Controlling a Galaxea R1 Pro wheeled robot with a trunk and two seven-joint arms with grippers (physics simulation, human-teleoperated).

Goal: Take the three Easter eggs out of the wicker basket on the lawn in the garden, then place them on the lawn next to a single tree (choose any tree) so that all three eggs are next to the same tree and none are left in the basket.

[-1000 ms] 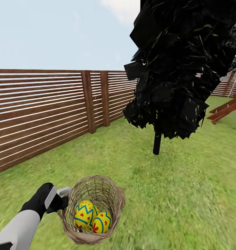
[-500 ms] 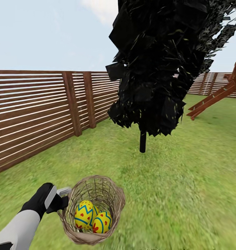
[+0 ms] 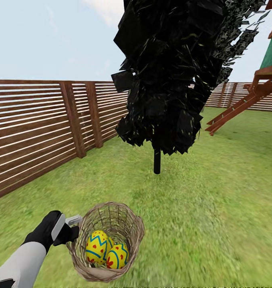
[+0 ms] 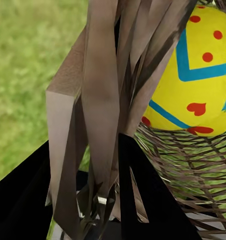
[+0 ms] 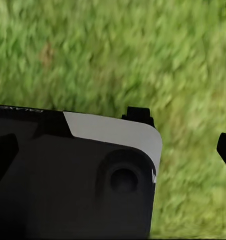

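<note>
The wicker basket hangs low over the lawn, with my left gripper shut on its rim. Two Easter eggs lie side by side in it, and a sliver of a third shows between them. In the left wrist view the woven twigs run between my dark fingers, with one egg just behind them. My right gripper stands open over grass, holding nothing. A tree with a pale trunk is out of view.
An all-black tree with a black trunk stands a few steps ahead. The brown slat fence runs along the left and turns behind the tree. A red-brown playset stands at the far right. Open grass spreads ahead and to the right.
The whole view has swung to the right: the black tree and fence slid left in the picture and the playset came in. The basket and my left arm kept their place.
</note>
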